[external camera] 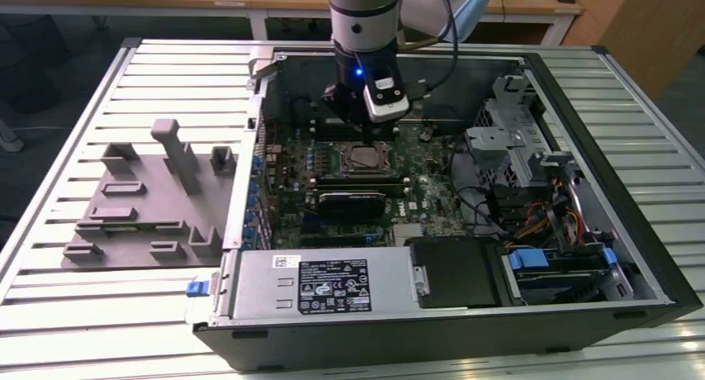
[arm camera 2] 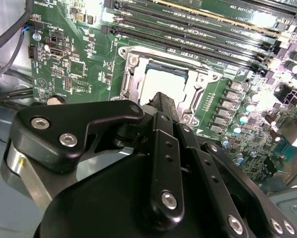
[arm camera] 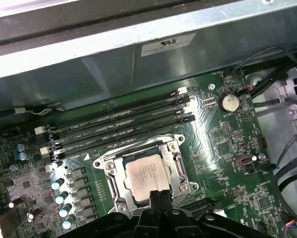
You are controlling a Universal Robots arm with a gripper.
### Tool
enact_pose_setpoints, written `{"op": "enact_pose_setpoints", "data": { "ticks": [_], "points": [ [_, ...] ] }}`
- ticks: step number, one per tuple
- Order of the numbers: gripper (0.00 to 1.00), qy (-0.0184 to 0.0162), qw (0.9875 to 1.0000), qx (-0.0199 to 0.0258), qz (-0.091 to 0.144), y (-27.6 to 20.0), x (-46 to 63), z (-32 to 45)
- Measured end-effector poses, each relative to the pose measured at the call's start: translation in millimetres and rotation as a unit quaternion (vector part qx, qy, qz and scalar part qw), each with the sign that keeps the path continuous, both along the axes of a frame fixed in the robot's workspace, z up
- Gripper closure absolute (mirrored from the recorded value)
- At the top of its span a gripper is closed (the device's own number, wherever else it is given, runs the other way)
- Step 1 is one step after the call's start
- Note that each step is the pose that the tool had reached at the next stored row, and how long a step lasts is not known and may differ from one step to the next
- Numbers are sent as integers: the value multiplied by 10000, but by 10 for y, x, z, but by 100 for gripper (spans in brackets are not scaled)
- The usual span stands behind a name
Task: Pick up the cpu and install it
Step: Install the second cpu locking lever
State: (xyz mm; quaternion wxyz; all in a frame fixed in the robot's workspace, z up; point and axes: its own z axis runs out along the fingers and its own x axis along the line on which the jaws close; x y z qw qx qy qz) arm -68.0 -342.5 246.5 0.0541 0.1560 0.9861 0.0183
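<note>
My pincer (arm camera: pixel 157 197) hangs fingers together, empty, right above the near edge of the small silvery-grey square cpu (arm camera: pixel 147 174). Cpu lies flat in the square dark metal-framed socket (arm camera: pixel 106 171), mid-board in the open black computer case (external camera: pixel 617 301).

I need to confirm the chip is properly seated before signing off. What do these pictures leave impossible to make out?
- Near edge of the cpu: in the first wrist view the end effector covers it.
- In the second wrist view the end effector's body hides most of the cpu.
- Whether the end effector touches the cpu: the fingertips block the contact in both wrist views.
- In the exterior view the cpu is too small to judge its seating.
</note>
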Motion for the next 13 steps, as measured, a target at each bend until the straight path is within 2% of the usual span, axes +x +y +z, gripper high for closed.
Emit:
{"op": "enact_pose_setpoints", "data": {
  "ticks": [13],
  "points": [
    [89, 0, 10000, -10, 0, -53, 0, 0]
  ]
}}
